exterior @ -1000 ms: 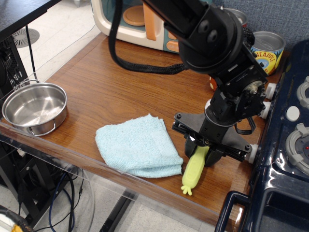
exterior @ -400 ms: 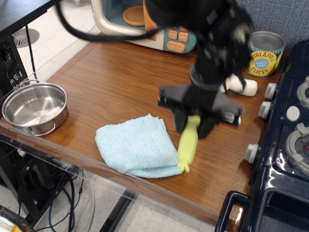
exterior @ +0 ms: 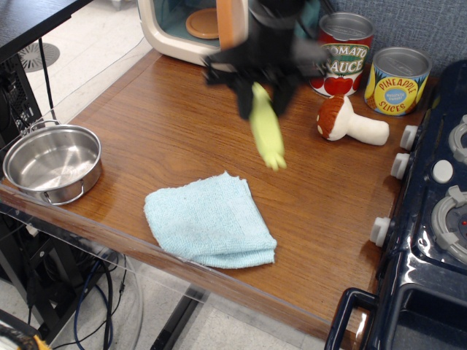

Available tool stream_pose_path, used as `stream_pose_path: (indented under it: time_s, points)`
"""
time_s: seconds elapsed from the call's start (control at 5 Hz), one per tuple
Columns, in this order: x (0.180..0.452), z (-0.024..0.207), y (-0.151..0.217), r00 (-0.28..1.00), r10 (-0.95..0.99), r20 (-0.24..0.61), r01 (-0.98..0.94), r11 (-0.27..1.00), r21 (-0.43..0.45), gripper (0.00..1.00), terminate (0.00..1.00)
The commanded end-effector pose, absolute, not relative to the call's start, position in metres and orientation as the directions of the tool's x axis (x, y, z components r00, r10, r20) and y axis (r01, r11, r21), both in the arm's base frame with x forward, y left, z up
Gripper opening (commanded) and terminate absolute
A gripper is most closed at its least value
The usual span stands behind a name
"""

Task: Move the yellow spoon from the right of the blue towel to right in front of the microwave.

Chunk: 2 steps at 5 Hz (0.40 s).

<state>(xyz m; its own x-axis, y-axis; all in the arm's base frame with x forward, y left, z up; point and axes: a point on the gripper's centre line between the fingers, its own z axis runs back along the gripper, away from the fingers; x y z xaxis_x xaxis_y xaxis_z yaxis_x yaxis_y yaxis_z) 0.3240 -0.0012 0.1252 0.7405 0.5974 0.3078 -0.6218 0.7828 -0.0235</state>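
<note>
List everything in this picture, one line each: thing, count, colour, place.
yellow spoon: 1, pale yellow-green handle, held in the air, handle hanging down
blue towel: 1, light blue, folded near front table edge
microwave: 1, cream and teal, orange handle, back of table
steel pan: 1, silver, front left corner
tomato sauce can: 1, red, back right
pineapple can: 1, yellow and blue, beside it
toy mushroom: 1, brown and cream, lying before cans
toy stove: 1, dark blue, right edge
gripper: 1, black, before microwave
</note>
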Motion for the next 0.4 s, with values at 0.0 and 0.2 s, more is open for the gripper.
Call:
stream_pose_path:
  time_s: [0.0,0.2]
  points:
    - [0.346,0.132,0.058,0.376,0.87,0.32,-0.901,0.423,-0.09,0.0,0.0]
    - [0.356,0.123,0.083,0.256,0.911,0.322,-0.946,0.305,-0.11,0.0,0.0]
